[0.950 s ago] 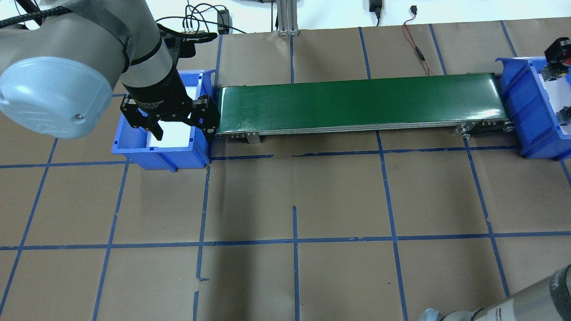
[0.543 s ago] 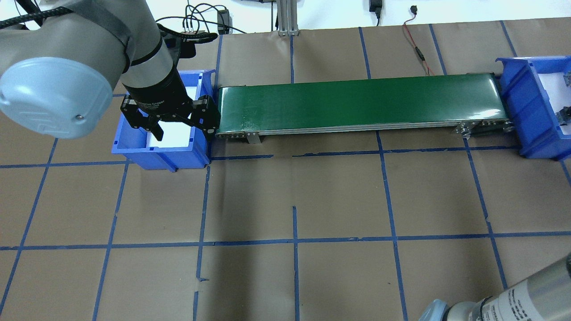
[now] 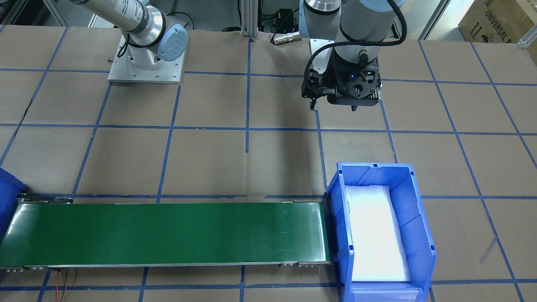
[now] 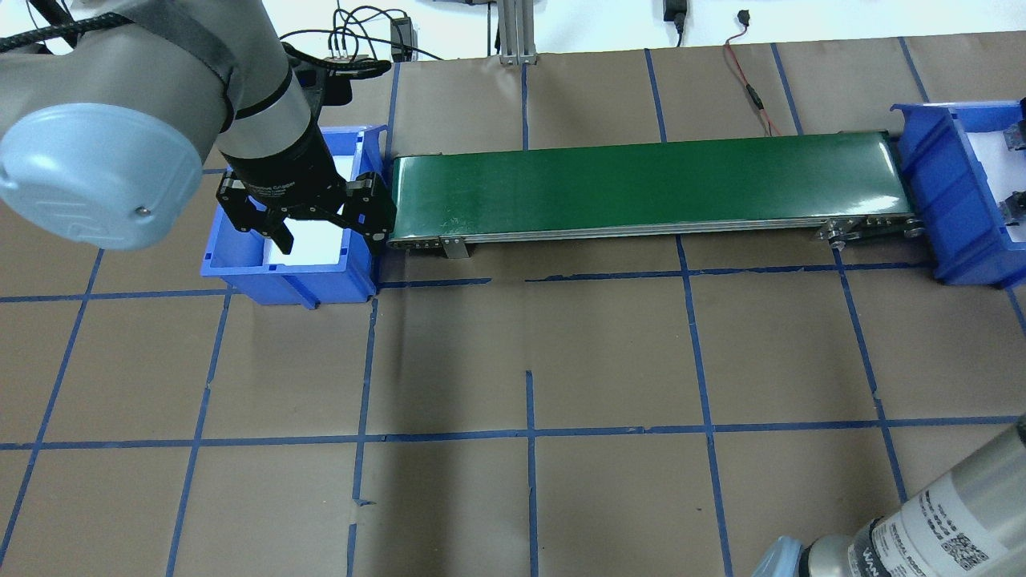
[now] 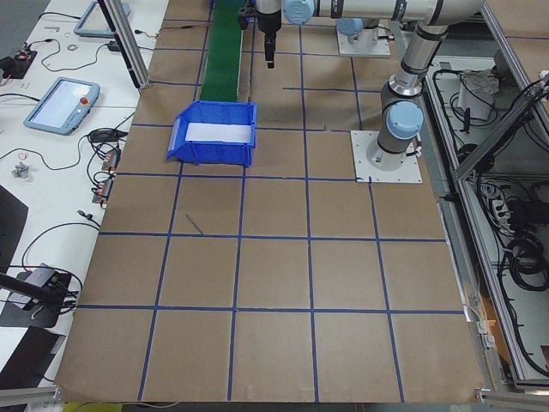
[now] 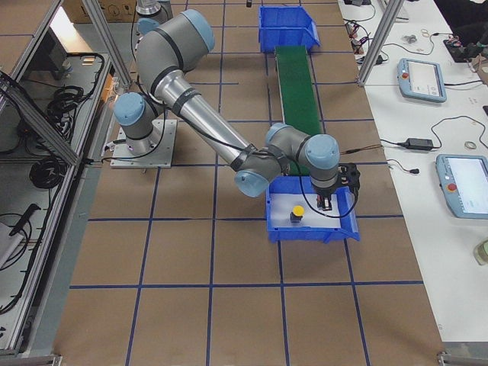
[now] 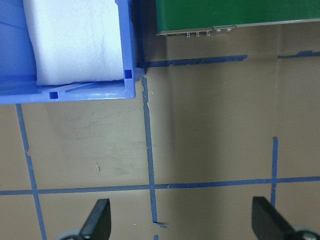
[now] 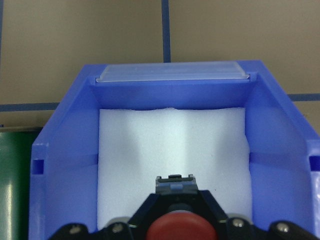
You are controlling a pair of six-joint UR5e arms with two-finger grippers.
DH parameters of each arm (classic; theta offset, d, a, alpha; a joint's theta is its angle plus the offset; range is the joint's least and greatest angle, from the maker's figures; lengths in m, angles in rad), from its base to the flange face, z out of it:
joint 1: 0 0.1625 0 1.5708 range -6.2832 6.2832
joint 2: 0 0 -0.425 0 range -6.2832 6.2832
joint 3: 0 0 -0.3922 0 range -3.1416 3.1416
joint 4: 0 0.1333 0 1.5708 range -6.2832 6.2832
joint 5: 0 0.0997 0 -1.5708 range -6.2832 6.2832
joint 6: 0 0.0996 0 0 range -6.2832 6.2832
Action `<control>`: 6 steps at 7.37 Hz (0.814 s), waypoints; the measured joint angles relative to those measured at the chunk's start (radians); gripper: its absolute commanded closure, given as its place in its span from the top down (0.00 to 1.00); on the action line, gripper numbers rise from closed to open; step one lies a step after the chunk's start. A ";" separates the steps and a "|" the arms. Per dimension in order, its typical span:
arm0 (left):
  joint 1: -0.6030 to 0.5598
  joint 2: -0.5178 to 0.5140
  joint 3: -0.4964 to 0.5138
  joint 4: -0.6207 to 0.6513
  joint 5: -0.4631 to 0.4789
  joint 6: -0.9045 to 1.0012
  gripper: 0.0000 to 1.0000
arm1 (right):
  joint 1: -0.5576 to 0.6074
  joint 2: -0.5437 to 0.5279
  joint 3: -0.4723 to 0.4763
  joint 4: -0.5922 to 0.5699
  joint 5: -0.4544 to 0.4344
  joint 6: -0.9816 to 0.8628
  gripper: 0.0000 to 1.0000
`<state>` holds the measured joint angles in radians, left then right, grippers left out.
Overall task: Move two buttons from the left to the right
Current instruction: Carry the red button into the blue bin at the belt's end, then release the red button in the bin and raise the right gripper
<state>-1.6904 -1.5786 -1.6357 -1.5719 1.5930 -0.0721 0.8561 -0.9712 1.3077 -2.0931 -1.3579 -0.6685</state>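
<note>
The yellow button stands on the white foam in the right blue bin. My right gripper is coming down above that bin, beside the yellow button. In the right wrist view it is shut on the red button, whose cap shows between the fingers above the foam. My left gripper is open and empty. It hangs above the table on the near side of the left blue bin. Its two fingertips show far apart in the left wrist view. The left bin holds only white foam.
A green conveyor belt runs between the two bins; it also shows in the front-facing view. The right bin is cut by the overhead view's right edge. Cables lie along the table's far edge.
My right gripper with the red button has moved right, out of the overhead view, over the right bin. The right arm's elbow has come further in at lower right. The left arm has not moved.
</note>
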 measured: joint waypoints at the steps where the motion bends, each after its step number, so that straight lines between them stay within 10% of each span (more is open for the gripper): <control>1: 0.000 0.000 -0.001 0.000 0.000 0.000 1.00 | 0.000 0.017 0.012 0.000 -0.001 0.003 0.35; 3: 0.000 0.000 -0.001 0.000 -0.001 0.000 1.00 | 0.000 0.041 0.028 -0.010 -0.007 0.006 0.38; 5: 0.000 0.000 -0.002 0.000 -0.001 0.000 1.00 | 0.000 0.055 0.029 -0.026 -0.006 0.006 0.97; 6: 0.000 0.000 -0.002 0.000 0.000 0.000 1.00 | 0.000 0.055 0.029 -0.029 -0.002 0.006 0.99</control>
<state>-1.6904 -1.5784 -1.6380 -1.5723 1.5926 -0.0721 0.8560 -0.9164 1.3363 -2.1219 -1.3600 -0.6624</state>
